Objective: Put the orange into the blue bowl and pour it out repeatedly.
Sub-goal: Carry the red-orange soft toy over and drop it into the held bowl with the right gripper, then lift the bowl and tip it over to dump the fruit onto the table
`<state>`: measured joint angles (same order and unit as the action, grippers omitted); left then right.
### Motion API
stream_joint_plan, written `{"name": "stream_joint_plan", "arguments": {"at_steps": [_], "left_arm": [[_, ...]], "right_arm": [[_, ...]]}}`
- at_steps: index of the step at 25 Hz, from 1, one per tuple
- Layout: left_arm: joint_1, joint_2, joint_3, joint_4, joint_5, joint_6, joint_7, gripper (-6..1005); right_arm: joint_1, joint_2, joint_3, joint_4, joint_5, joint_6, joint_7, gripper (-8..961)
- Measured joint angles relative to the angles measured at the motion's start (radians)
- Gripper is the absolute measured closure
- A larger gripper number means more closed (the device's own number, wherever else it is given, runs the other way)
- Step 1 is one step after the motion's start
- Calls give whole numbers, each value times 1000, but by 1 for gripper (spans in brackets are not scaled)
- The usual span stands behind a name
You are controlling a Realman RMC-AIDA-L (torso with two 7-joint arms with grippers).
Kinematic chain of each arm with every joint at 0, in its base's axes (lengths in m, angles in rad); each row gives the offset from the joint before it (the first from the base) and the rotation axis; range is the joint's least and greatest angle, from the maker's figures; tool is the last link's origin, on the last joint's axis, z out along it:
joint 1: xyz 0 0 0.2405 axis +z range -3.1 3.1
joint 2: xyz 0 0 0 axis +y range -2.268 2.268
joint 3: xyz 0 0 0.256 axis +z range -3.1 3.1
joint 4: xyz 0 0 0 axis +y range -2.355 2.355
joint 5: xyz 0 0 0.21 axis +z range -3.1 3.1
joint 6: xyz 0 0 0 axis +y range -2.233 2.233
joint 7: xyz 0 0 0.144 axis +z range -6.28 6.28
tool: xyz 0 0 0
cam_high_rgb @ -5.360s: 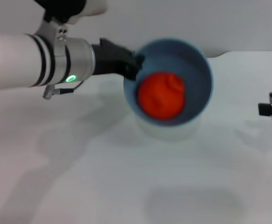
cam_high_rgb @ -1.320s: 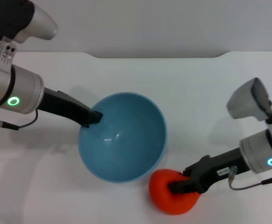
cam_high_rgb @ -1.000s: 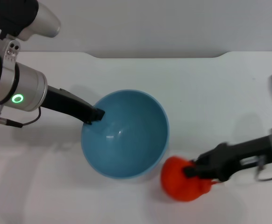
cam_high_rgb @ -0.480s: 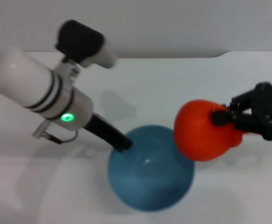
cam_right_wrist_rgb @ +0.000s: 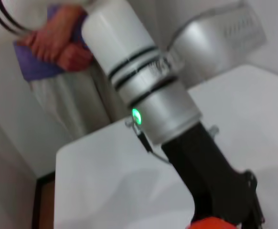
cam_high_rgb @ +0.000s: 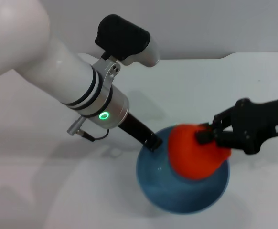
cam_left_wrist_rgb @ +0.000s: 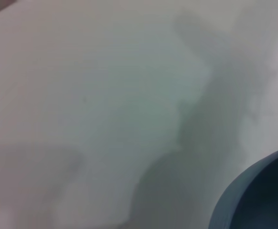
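Right tool (cam_high_rgb: 205, 136) grips the orange (cam_high_rgb: 194, 152) directly over the blue bowl (cam_high_rgb: 177, 200); left tool (cam_high_rgb: 153, 142) clamps the bowl's rim above the bench (cam_high_rgb: 58, 191).

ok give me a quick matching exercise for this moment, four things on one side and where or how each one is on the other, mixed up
Things:
1. orange
2. blue bowl
3. left gripper
4. right gripper

Places or states:
A. at the bowl's rim, on the robot's left side of it
B. shut on the fruit, reaching in from the robot's right
C. held in the air over the bowl's opening
D. held above the white table, under the fruit

Pairs: 1-C, 2-D, 3-A, 4-B
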<state>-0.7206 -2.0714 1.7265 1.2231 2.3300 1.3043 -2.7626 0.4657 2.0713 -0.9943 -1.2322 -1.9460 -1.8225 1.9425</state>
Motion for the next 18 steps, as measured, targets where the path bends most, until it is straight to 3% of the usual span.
{"name": "stream_joint_plan", "arguments": {"at_steps": [5, 12, 15, 18], "left_arm": [[-19, 0, -7, 2, -2, -17, -1, 1000], [-7, 3, 0, 25, 3, -104, 7, 1000], [52, 10, -5, 75, 25, -221, 11, 1000], [159, 12, 0, 159, 105, -409, 55, 1000]], "right_arm": [[-20, 2, -29, 11, -8, 25, -36, 877], [-66, 2, 18, -85, 10, 26, 5, 695], [-104, 2, 87, -145, 15, 29, 84, 576], [-135, -3, 173, -165, 13, 24, 154, 437]]}}
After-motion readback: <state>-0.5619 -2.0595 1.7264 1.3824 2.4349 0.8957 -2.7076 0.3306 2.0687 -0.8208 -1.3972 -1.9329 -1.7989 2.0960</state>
